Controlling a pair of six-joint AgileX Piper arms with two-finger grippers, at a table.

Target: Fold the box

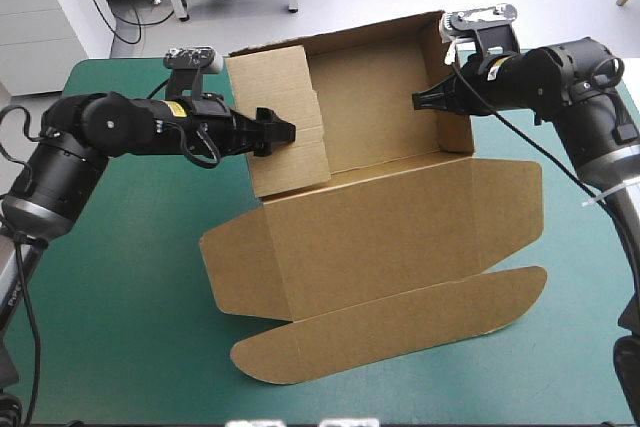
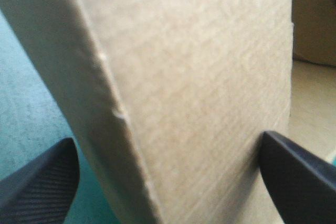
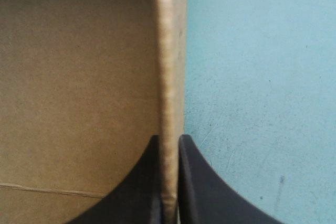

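Table [image 1: 110, 287] bore box [image 1: 380, 237]: right jaws pinched right wall [image 1: 455, 97], left jaws gaped astride left flap [image 1: 285, 117], best closed squarely before tucking.

Matt brown board box [image 1: 370, 237], faintly ribbed; matt teal-green cover [image 1: 130, 277]

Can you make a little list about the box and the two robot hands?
box: brown, partly folded
walls: left wall and right wall standing up
lid: flat on the table, toward its near edge
left gripper: open, a finger each side of the left wall
right gripper: shut on the right wall's edge
table: teal-green cover
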